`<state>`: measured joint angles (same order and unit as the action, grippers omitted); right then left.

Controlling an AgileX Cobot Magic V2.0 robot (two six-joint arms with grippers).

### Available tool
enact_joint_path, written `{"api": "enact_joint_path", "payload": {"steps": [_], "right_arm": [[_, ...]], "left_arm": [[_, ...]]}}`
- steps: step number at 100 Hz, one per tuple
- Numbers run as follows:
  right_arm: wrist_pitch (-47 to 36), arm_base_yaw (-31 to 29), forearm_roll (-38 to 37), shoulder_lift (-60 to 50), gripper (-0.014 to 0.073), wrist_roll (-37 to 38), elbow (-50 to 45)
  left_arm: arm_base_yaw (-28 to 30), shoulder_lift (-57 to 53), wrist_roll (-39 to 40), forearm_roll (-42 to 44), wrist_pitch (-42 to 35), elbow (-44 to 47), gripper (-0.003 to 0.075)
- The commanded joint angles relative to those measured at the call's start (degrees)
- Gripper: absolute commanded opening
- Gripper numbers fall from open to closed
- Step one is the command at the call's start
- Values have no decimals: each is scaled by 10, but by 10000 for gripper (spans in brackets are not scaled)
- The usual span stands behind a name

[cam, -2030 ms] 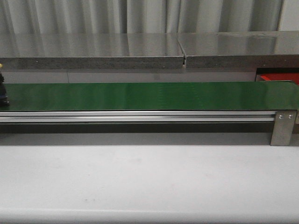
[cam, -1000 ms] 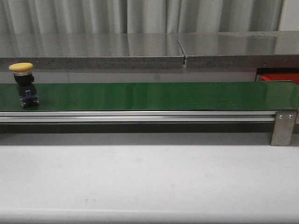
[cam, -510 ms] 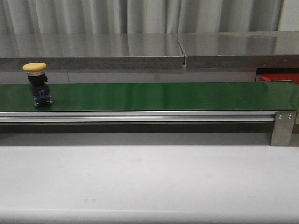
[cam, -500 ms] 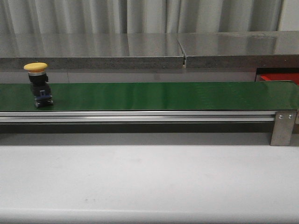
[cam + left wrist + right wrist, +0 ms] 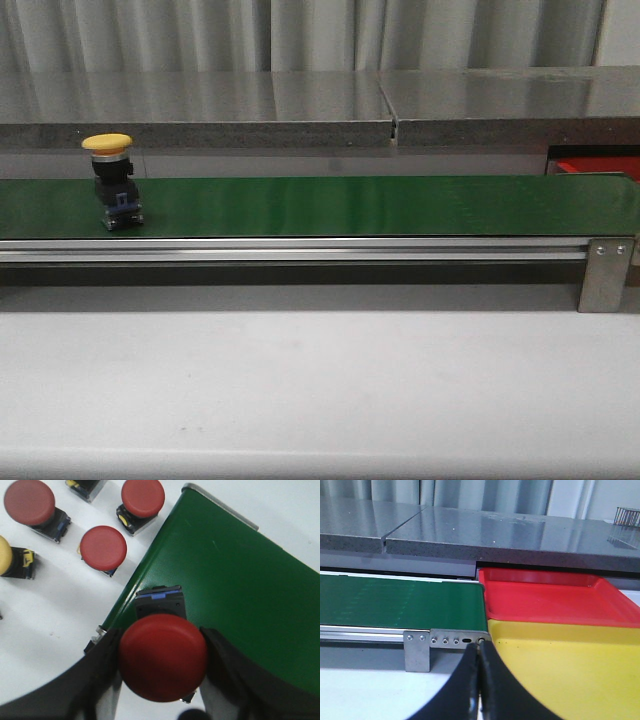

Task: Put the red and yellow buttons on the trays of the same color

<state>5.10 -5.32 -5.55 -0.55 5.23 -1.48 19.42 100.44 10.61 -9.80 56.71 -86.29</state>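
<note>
Left end effector (image 5: 162,675) clamped on red button (image 5: 163,656) over green belt (image 5: 240,605) edge; fingertips cut off. Right end effector (image 5: 479,680) pinched closed, holding nothing, w/ red tray (image 5: 545,597) & yellow tray (image 5: 570,660) beyond. Yellow button (image 5: 112,180) upright, belt's left part.

Yellow button (image 5: 110,186) further right along green belt (image 5: 350,205) vs. 2 s ago.
</note>
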Motion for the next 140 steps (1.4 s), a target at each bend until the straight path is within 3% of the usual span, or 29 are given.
{"api": "enact_joint_path", "payload": {"steps": [1, 15, 22, 44, 49, 73, 80, 87, 92, 104, 140], "right_arm": [[-43, -3, -8, -12, -66, -1, 12], [-43, -3, -8, -12, -66, -1, 12], [-43, -3, -8, -12, -66, -1, 12], [-43, -3, -8, -12, -66, -1, 12], [-43, -3, -8, -12, -66, -1, 12], [-43, -3, -8, -12, -66, -1, 12], [-43, -3, -8, -12, -66, -1, 12], [-43, -3, -8, -12, -66, -1, 12], [-43, -3, -8, -12, -66, -1, 12], [-43, -3, -8, -12, -66, -1, 12], [-43, -3, -8, -12, -66, -1, 12]], "left_arm": [[-9, -11, 0, -15, -23, -17, 116], [-10, 5, 0, -16, -16, -18, 130], [-10, 12, 0, -16, -16, -18, 173], [-10, 20, -5, -21, -24, -19, 485], [-10, 20, -14, -30, -23, -24, 520], [-32, -13, -58, -47, -41, -36, 524], [-44, -36, -71, -47, -48, -36, 500], [-61, -60, -83, -44, -52, -36, 421], [-75, -80, -99, -43, -53, -34, 321], [-105, -129, -120, -36, -54, -19, -13], [-158, -315, -195, -48, -59, 119, -20]]}}
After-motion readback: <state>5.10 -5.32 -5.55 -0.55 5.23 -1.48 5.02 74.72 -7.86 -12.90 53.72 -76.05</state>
